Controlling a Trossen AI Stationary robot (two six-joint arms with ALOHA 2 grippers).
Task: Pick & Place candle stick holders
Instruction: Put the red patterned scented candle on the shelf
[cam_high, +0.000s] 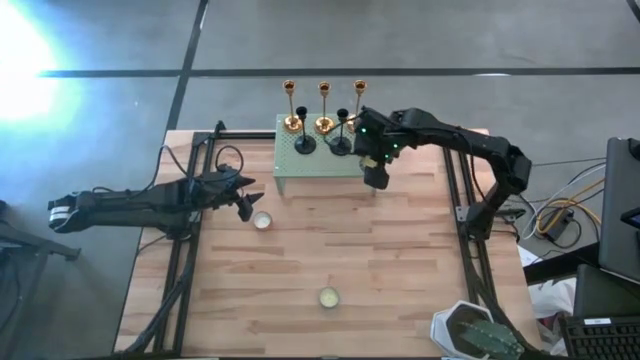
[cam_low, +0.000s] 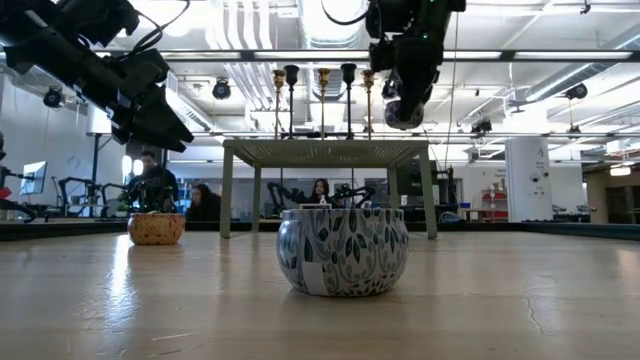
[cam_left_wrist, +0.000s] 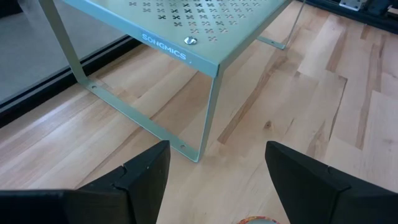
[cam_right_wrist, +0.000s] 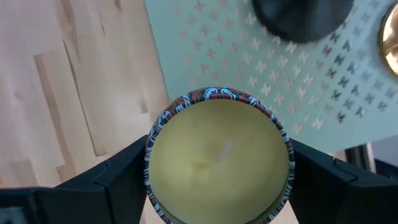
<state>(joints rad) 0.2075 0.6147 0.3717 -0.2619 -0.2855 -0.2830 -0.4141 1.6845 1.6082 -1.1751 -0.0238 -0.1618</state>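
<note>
Gold holders (cam_high: 323, 107), three, black two (cam_high: 322, 128); right claw (cam_right_wrist: 217, 180) gripping candle tin (cam_right_wrist: 219, 155), left claw (cam_left_wrist: 214, 180) wide.

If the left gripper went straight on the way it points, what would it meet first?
Likely the green stand's near leg, or the table just short of it; depth is unclear. The left gripper is open and empty.

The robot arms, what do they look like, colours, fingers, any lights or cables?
Both arms are dark, jointed and slim. The left gripper has two broad, black, angular fingers. The right gripper has matching black fingers, and small green lights glow on the right arm's wrist. Black cables loop beside the left arm.
</note>
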